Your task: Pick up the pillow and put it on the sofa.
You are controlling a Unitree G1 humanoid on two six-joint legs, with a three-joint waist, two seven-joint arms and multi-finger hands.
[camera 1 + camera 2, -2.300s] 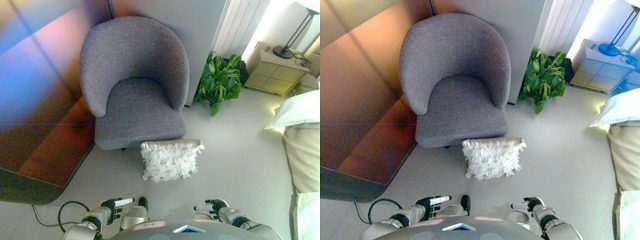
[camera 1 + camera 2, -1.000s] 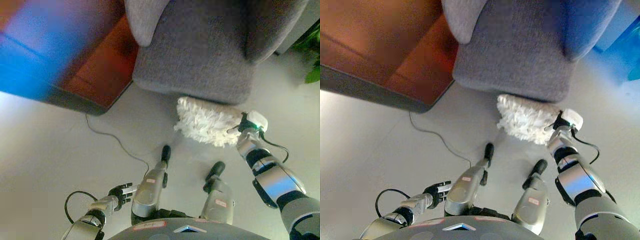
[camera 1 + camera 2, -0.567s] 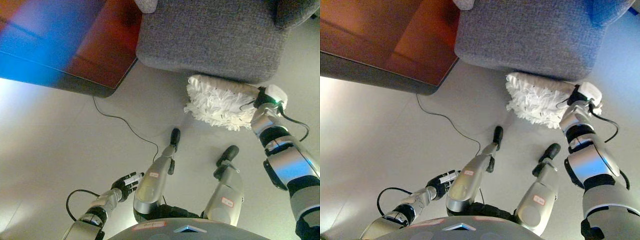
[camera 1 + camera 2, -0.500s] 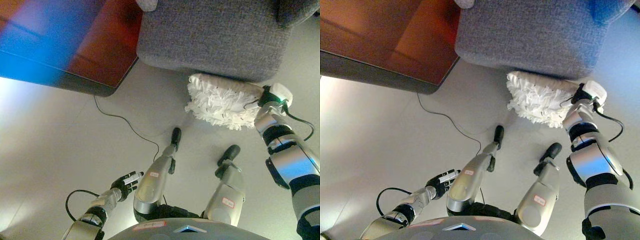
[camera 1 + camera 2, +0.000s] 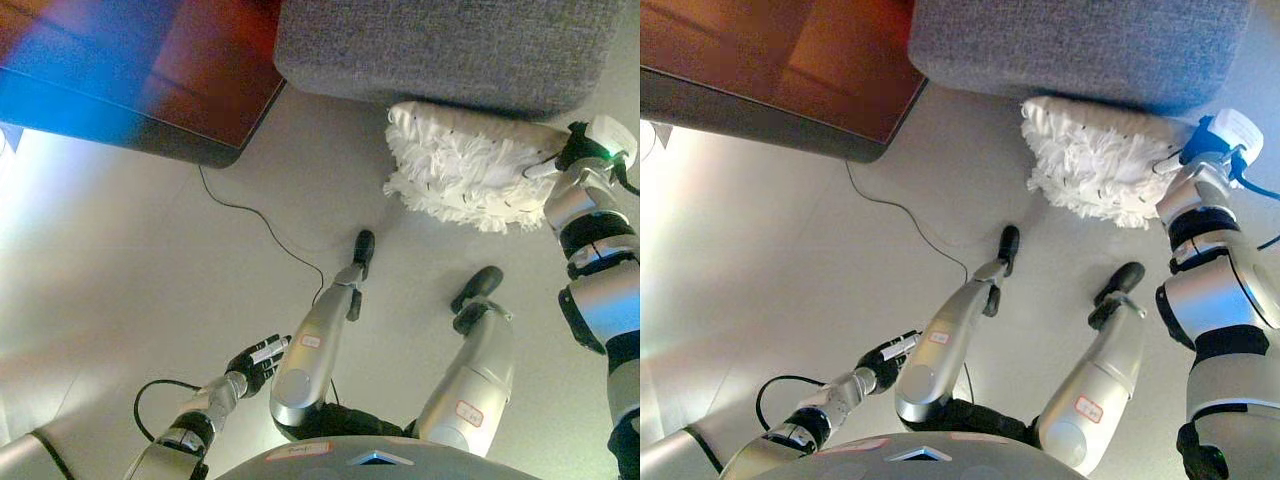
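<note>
My right robot hand (image 5: 572,155) is at the right end of the white fluffy fringed pillow (image 5: 465,165), lying on the floor against the grey fabric sofa (image 5: 440,50); I cannot tell if its fingers grip. If held by one end, it may slip. My left robot hand (image 5: 256,360) hangs relaxed, near left.

Left arm: extends low at the lower left of the view, forearm angled up and inward. The left hand (image 5: 258,359) hangs free, fingers relaxed and fully spread (white tips visible), holding nothing.

Right arm: reaches up along the right edge, nearly straight. The right hand (image 5: 572,150) is at the top of the reach; finger posture is hidden.
</note>
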